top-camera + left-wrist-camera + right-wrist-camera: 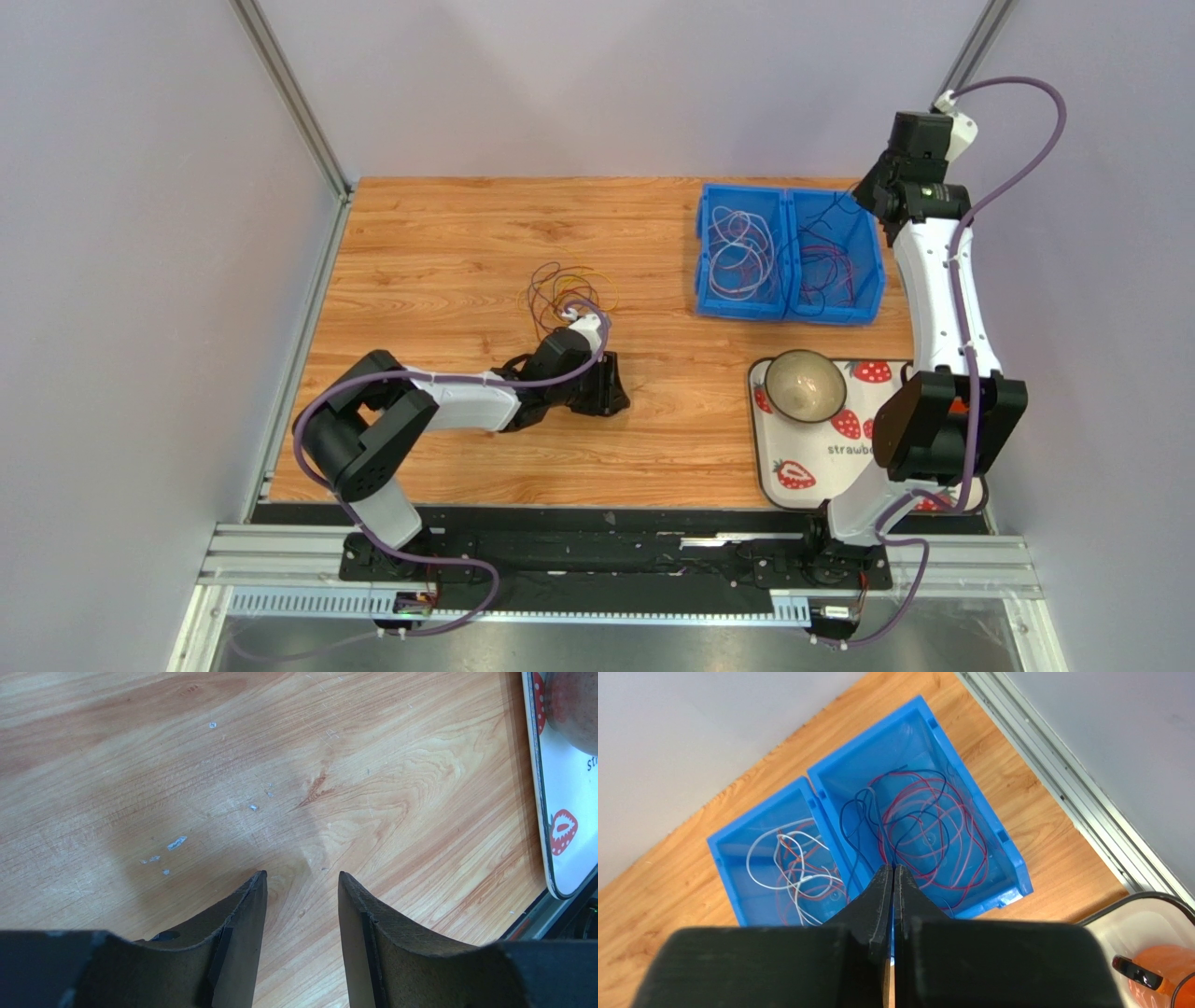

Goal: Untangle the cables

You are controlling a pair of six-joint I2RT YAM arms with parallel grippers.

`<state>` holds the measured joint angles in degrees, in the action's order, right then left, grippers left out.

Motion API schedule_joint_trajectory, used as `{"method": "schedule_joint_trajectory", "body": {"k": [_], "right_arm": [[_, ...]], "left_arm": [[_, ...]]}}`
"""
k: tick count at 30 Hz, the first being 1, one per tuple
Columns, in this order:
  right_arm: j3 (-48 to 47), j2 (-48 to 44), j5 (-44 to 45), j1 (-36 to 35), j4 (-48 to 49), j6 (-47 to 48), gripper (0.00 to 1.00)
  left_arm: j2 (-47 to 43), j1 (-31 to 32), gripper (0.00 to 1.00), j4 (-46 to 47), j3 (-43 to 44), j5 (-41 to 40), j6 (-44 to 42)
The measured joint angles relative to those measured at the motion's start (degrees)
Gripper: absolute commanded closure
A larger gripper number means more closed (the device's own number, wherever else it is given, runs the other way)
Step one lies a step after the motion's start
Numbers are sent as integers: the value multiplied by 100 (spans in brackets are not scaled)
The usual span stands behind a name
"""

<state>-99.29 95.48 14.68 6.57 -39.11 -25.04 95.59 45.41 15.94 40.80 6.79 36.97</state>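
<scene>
Top external view: the desk (449, 238) carries a blue bin (786, 311) at upper right, with white cables (737, 252) in its left compartment and red and dark ones in its right. A loose tangle (558, 290) lies mid-frame, just above the left fingers (242, 917), which are apart and empty, pointing right. The right fingers (878, 903), pressed together, hover over the bin.

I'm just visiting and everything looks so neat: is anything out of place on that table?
One thing: a loose tangle of thin wires lies on the bare wooden table beside the left arm, while the other wires sit inside the blue bin. Nothing looks spilled or broken.
</scene>
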Motion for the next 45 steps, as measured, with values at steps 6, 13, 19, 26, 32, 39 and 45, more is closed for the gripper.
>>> {"method": "schedule_joint_trajectory", "body": {"k": [6,13,19,26,32,39,45], "right_arm": [[-317,-107,-44,79,155,-68,100],[-321,-424,-98,125,356,-85,100],[-273,-452,-70,125,525,-92,100],[-79,-81,-109,140,765,-122,100],[96,476,-129,140,614,-192,67],[57,566,-225,136,116,-313,45],[925,-382,-352,-273,59,-470,45]], "left_arm": [[33,0,50,13,26,0,0],[37,11,50,13,31,-15,-2],[37,26,50,15,31,-44,-4],[37,26,50,15,31,-46,-7],[37,28,50,13,33,-46,-22],[63,37,50,-55,98,-48,-26],[52,39,49,-323,216,-116,-24]]}}
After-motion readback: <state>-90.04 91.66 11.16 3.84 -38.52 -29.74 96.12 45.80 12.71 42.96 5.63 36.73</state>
